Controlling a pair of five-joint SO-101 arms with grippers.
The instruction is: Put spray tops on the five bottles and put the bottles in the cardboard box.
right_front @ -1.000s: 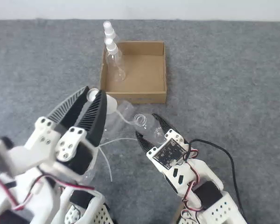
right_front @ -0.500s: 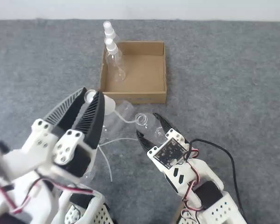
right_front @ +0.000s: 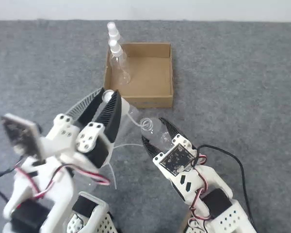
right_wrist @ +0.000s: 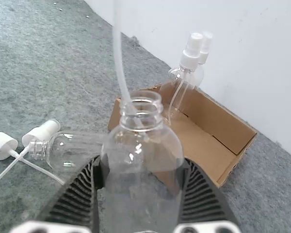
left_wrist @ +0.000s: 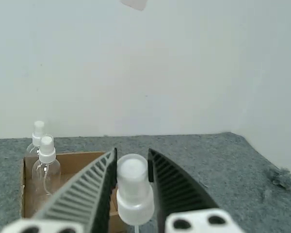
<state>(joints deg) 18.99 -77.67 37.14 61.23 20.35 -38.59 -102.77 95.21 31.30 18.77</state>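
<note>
This looks like a robotics lab or test bench. A grey felt mat (right_front: 242,73) covers the tabletop, and a bare white wall (right_front: 208,9) runs along its 12 o'clock edge. Two small arms of white printed plastic stand on it, the left arm (right_front: 63,165) at 7 o'clock and the right arm (right_front: 203,189) at 5 o'clock. An exposed circuit board (right_front: 175,160) and a loose black cable (right_front: 241,170) show on the right one. A plain cardboard box (right_front: 171,73) sits near 12 o'clock.

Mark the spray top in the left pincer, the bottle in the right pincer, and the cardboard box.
spray top (left_wrist: 134,188), left wrist view, white head
bottle (right_wrist: 140,155), right wrist view, clear body
cardboard box (right_front: 150,102), high view, near wall
</note>
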